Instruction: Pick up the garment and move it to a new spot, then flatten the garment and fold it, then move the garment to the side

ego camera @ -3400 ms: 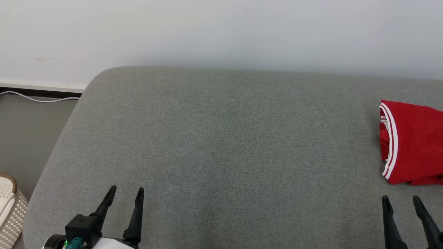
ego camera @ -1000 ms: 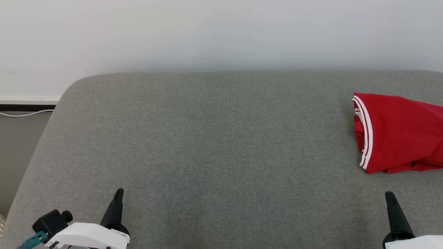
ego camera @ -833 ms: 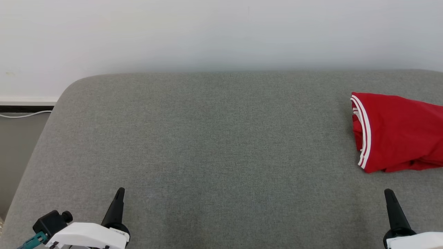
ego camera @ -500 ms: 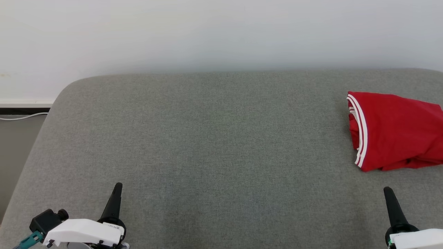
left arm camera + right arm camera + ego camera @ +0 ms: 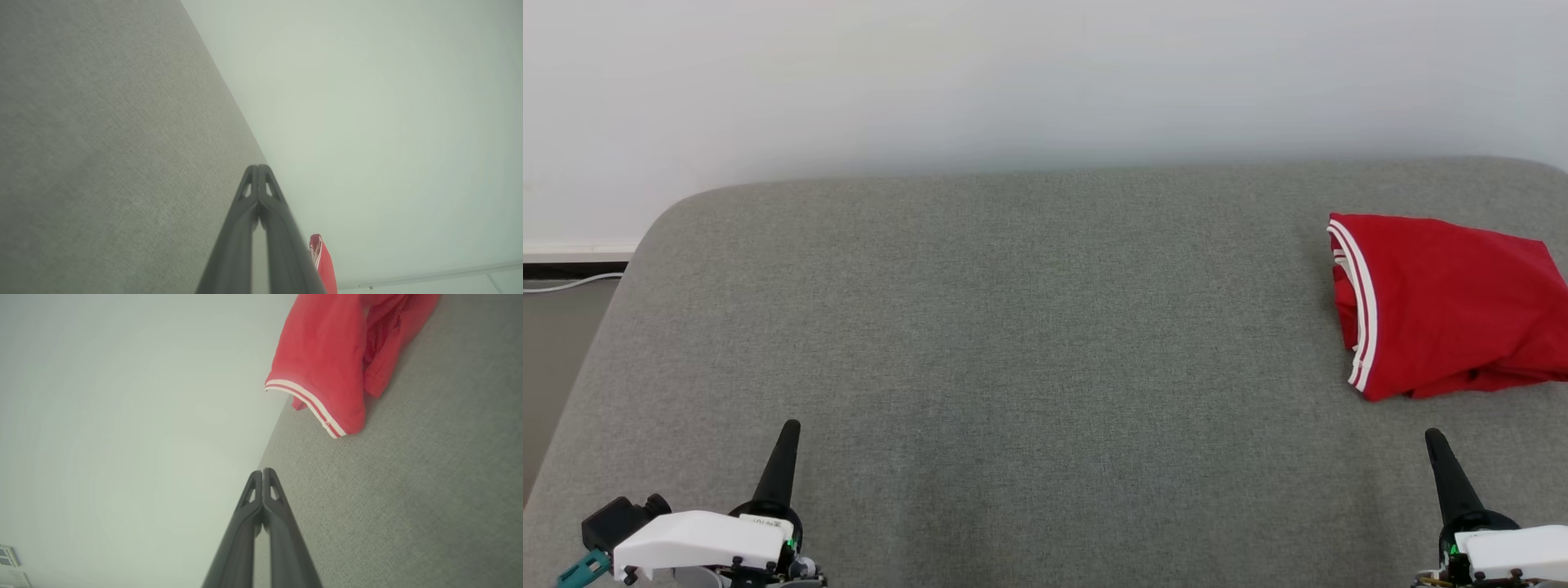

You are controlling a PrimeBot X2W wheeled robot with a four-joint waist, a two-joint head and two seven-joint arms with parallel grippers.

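Observation:
The garment (image 5: 1445, 306) is a red piece with white-striped trim, lying bunched and roughly folded at the right side of the grey cushioned surface (image 5: 1029, 327). It also appears in the right wrist view (image 5: 327, 359) and as a sliver in the left wrist view (image 5: 325, 263). My left gripper (image 5: 788, 429) sits near the front left edge, shut and holding nothing, far from the garment; its closed tips (image 5: 258, 167) touch. My right gripper (image 5: 1433, 437) is at the front right, shut and empty, a short way in front of the garment (image 5: 262, 471).
A pale wall (image 5: 1045, 82) rises directly behind the surface. To the far left, beyond the rounded corner, a white cable (image 5: 564, 283) runs along a dark gap under the skirting. Open grey fabric stretches between the two grippers.
The camera has turned to the right, so the garment sits further left and shows more fully. Both grippers stay shut at the bottom corners.

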